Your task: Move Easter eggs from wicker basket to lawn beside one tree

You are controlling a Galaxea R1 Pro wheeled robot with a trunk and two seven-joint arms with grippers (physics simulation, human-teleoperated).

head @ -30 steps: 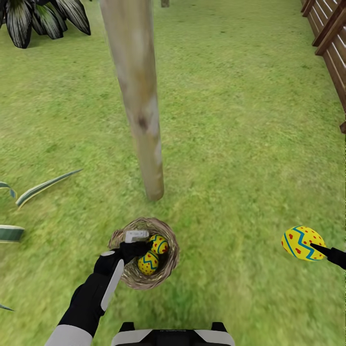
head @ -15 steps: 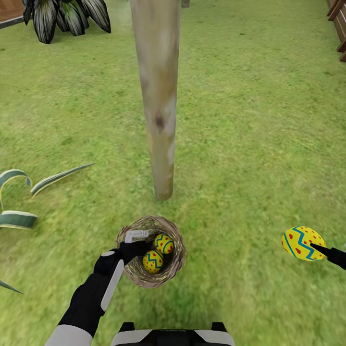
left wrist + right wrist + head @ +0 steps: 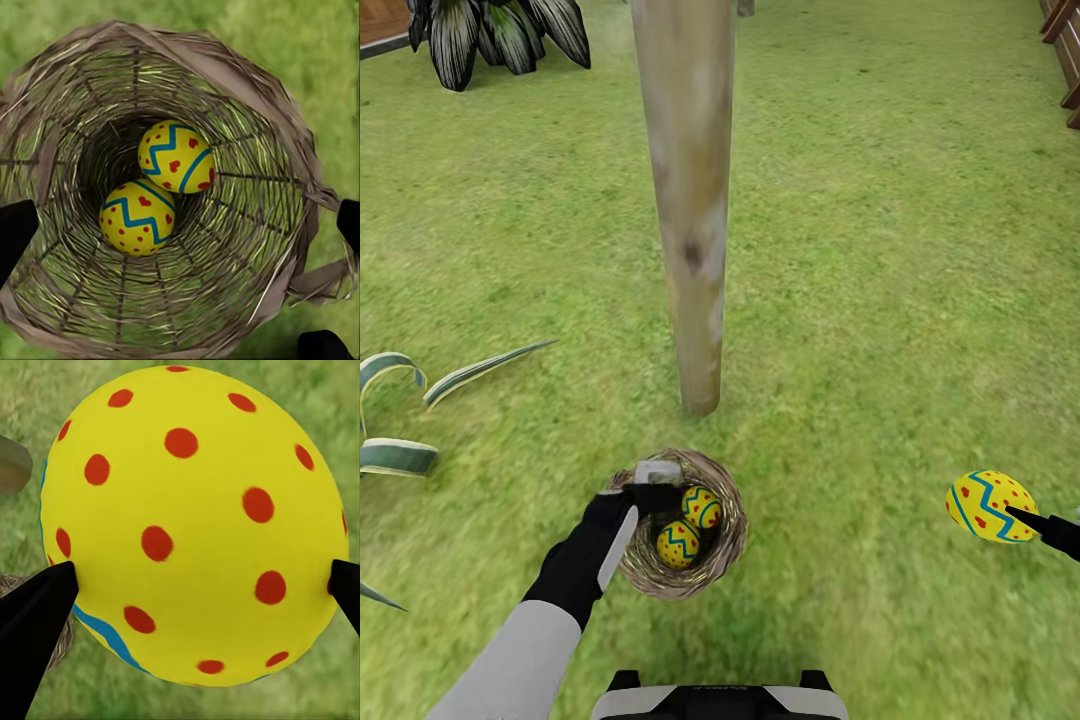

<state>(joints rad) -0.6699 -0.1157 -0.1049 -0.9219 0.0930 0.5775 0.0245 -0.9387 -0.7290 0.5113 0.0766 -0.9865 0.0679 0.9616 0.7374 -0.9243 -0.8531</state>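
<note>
A brown wicker basket [image 3: 731, 540] sits on the lawn [image 3: 900, 300] just in front of the pale trunk of a tree [image 3: 695, 250]. Two yellow Easter eggs [image 3: 701, 507] [image 3: 678, 545] with blue zigzags lie inside it. My left gripper [image 3: 656, 486] hovers over the basket's left rim. In the left wrist view it [image 3: 181, 229] is open, its dark fingertips [image 3: 15, 232] wide apart above the basket [image 3: 247, 90], with both eggs [image 3: 176, 157] [image 3: 137, 216] below. At the far right my right gripper [image 3: 1028, 519] is shut on a third egg [image 3: 988, 505], held above the grass. Its fingers [image 3: 37, 615] press that egg [image 3: 195, 525].
Striped green-and-white plant leaves [image 3: 400, 400] reach in from the left. A dark-leaved plant [image 3: 490, 35] stands at the back left and a wooden fence [image 3: 1065, 60] at the back right. My own base [image 3: 720, 695] shows at the lower edge.
The head view first shifted, moving trunk and basket to the right in the picture. Since then my left arm has reached further over the basket. The right gripper still holds its egg in place.
</note>
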